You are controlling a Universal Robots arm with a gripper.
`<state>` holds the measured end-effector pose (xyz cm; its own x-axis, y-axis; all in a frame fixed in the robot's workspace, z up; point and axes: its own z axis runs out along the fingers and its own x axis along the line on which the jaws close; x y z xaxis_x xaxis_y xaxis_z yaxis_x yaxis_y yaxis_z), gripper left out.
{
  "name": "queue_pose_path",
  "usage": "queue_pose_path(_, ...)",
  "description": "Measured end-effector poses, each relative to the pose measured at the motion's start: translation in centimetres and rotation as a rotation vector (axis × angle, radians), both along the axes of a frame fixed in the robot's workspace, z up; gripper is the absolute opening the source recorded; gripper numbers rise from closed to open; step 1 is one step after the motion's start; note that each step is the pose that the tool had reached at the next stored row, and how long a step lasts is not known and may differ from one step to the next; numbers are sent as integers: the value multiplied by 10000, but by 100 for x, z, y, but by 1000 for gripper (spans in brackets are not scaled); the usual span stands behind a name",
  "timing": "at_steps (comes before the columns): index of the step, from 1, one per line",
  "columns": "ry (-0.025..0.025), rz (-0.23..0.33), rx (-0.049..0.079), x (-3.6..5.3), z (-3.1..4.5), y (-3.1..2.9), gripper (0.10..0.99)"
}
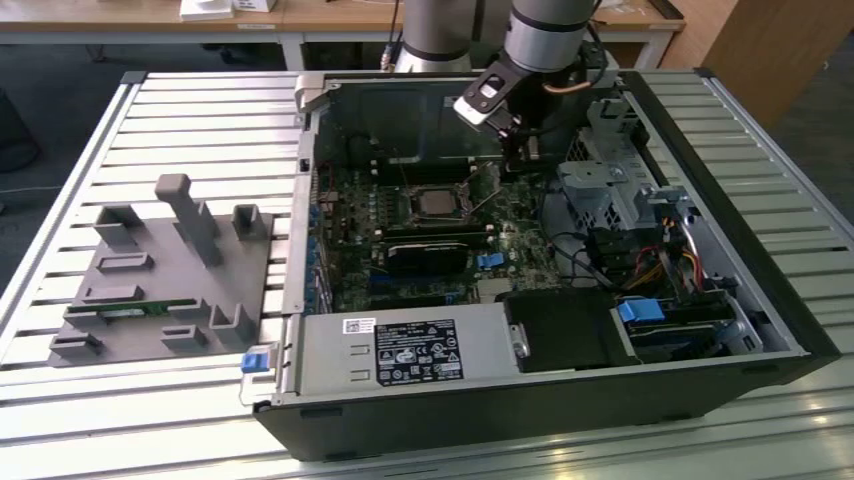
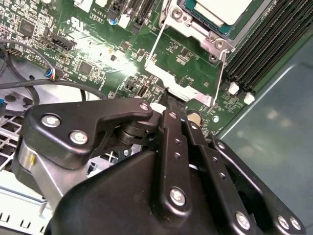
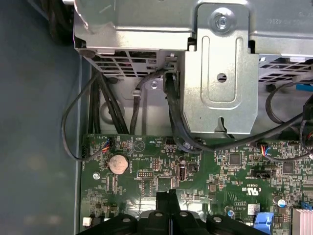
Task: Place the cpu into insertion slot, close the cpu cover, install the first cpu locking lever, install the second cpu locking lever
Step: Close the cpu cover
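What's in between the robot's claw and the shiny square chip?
In the second wrist view, the silver cover frame lies between the gripper and the chip, with green board showing through its open middle.

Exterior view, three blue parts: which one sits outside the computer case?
The blue latch, on the outer corner of the case at the exterior view's left. The blue connector sits on the motherboard and the blue tab on the drive bay, both inside.

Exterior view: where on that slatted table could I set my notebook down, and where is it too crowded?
Bare slats lie on the table beyond the grey fixture block, along the near edge in front of it, and at the exterior view's right of the computer case. Inside the case it is crowded: gripper, cables, drive cage.
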<state>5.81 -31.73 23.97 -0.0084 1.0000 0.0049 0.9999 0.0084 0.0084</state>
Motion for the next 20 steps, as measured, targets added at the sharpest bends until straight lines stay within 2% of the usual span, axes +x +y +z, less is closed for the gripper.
queue_pose_path(10, 0, 0, 0, -56, -1, 0, 106)
queue_pose_path(20, 0, 1, 1, -150, -2, 0, 106)
